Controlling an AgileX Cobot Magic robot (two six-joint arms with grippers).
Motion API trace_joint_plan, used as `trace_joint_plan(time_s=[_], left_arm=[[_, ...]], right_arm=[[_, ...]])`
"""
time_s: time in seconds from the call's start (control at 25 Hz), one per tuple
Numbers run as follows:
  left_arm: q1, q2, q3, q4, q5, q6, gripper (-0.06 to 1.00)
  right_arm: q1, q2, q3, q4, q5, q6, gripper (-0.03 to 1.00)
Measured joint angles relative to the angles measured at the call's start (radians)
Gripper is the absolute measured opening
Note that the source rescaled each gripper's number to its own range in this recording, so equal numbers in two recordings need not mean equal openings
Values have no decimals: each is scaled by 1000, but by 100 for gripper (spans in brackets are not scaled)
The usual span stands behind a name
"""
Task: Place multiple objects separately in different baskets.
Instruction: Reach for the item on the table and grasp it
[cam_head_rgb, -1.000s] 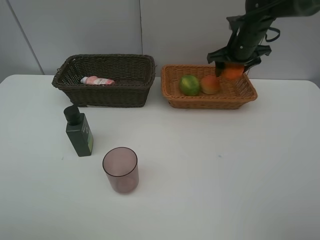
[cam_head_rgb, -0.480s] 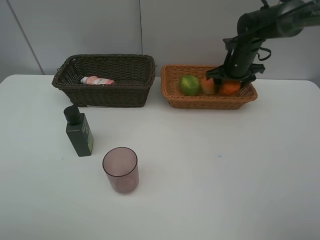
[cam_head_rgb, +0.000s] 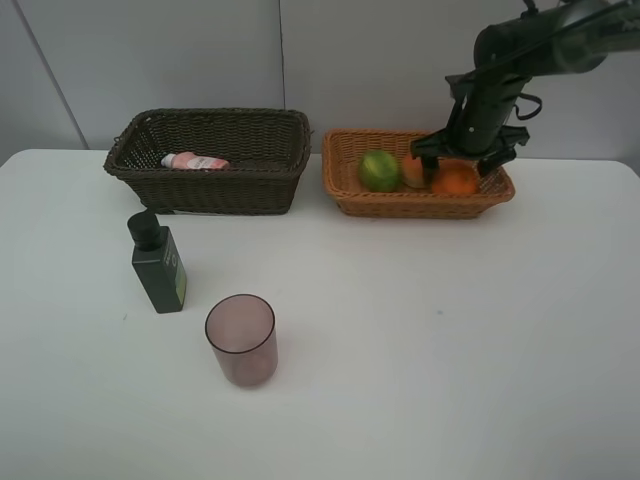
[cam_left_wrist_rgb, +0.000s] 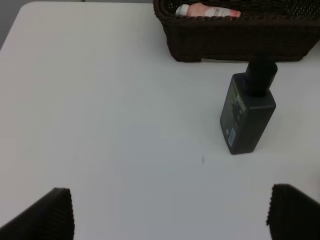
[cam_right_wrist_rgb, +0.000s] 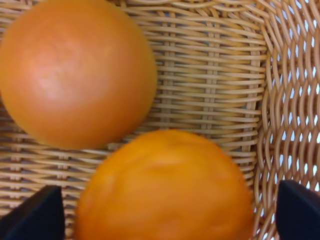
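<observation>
We judge the step in hand to be setting the orange (cam_head_rgb: 456, 180) into the tan basket (cam_head_rgb: 420, 208), upper right of the high view. It lies there beside the red-yellow fruit (cam_head_rgb: 413, 170) and the lime (cam_head_rgb: 379, 170). The right fingers (cam_right_wrist_rgb: 32, 215) stand spread either side of it, with wicker showing between each and the peel, so we take it as not gripped.

The next move calls for a straight lift clear of fruit and rim. The green bottle (cam_head_rgb: 158, 263) and the cup (cam_head_rgb: 241, 340), on the desk (cam_head_rgb: 450, 350) at lower left, then want a basket. That is likely the dark basket (cam_head_rgb: 210, 190), upper left, where the pink bottle (cam_head_rgb: 193, 161) lies.

Only the right wrist view shows that gap. Only the left wrist view shows the left fingers (cam_left_wrist_rgb: 45, 217), wide apart and empty above the desk near the green bottle.
</observation>
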Motion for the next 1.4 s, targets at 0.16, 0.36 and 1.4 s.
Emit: trace_joint_plan(time_s=[0.16,0.36,1.4], left_arm=[[0,0,0,0,0,0,100],[0,0,0,0,0,0,100],[0,0,0,0,0,0,100]], right_arm=[[4,-35,0,12,27,0,89],[45,-98,0,37,119,-19,89],[132,-742,574,194,198,-104,89]])
